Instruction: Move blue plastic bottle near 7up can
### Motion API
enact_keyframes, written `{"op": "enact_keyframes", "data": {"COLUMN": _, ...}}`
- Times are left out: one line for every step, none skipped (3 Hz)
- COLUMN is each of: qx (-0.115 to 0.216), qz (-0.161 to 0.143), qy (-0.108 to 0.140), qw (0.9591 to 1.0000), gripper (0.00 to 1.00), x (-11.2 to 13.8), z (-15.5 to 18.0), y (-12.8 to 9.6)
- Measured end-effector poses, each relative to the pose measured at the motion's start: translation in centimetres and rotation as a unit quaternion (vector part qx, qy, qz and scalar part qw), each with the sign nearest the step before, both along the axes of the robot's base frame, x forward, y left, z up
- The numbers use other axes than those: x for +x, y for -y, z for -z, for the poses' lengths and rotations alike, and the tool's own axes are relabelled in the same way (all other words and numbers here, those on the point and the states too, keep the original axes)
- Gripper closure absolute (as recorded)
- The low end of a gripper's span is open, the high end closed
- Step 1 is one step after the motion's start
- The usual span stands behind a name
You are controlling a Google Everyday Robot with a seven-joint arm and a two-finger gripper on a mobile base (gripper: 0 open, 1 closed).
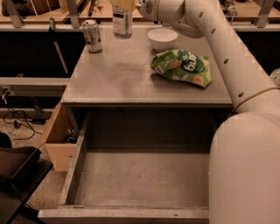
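Nearest is an open drawer, pulled out from under the bench, its grey floor bare. On the bench top, towards the right, a green snack bag lies crumpled. Behind it, a little to the left, stands a small white bowl, apart from the bag.

At the far left corner the 7up can stands upright. The blue plastic bottle is just to its right held above the bench near the far edge, upright and near the can without touching it, between the can and the bowl.

The white arm sweeps in from the near right and reaches across to the far edge. Its claw sits over the top of the bottle and is cut off by the upper edge of the view, but it is clamped on the bottle.
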State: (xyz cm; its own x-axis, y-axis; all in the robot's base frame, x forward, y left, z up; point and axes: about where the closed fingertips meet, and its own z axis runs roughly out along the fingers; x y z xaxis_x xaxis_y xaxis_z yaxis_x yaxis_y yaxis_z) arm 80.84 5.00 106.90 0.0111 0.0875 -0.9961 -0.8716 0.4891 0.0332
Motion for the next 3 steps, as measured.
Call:
{"op": "enact_keyframes", "data": {"qx": 0.000, "qz": 0.000, "qy": 0.000, "qw": 1.0000, "gripper": 1.00, "x": 0.0, "z": 0.0, "y": 0.0}}
{"op": "enact_keyframes", "data": {"qx": 0.016, "qz": 0.025, "qy": -0.003, "qw": 0.9996, "gripper": 1.00, "x": 2.3, "z": 0.9, "y": -0.2}}
{"op": "enact_keyframes", "data": {"qx": 0.021, "qz": 0.063, "qy": -0.008, "qw": 0.9978, "gripper": 1.00, "x": 5.4, "z": 1.8, "y": -0.3}}
